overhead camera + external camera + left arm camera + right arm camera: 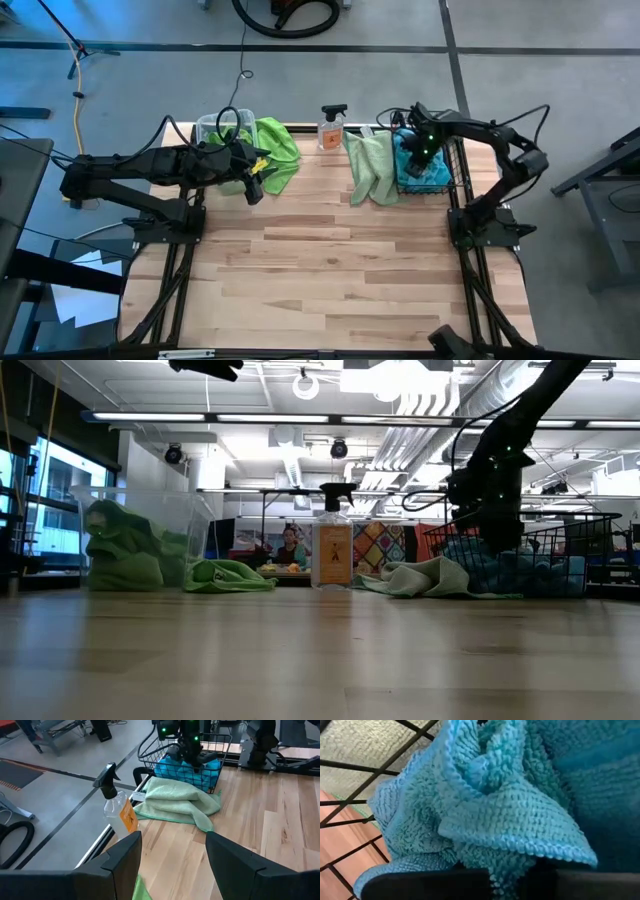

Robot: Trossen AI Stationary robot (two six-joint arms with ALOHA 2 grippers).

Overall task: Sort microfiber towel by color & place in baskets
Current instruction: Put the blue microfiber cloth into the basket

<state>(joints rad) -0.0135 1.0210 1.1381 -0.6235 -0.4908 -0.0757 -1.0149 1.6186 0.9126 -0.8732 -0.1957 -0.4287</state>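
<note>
My left gripper (255, 180) hovers open beside the clear tub (210, 125), above a lime green towel (275, 150) that lies over the tub's side onto the table. More green cloth fills the tub (125, 555). A paler green towel (372, 165) lies bunched on the table against the black wire basket (455, 165). My right gripper (420, 150) reaches down into that basket and is shut on a sky blue towel (510, 810), over other blue towels (200, 772). My right gripper pinches a bunched fold of the blue towel (512, 865) between its two fingers, coming from above and pointing down into the basket. The cloth is slack and spreads out onto the blue towels below. One corner (585, 857) drapes over one finger.
A clear spray bottle with a black trigger (331, 128) stands upright at the table's far edge between the tub and the basket. The near half of the wooden table (330, 280) holds nothing. A person sits far off in the room (290, 550).
</note>
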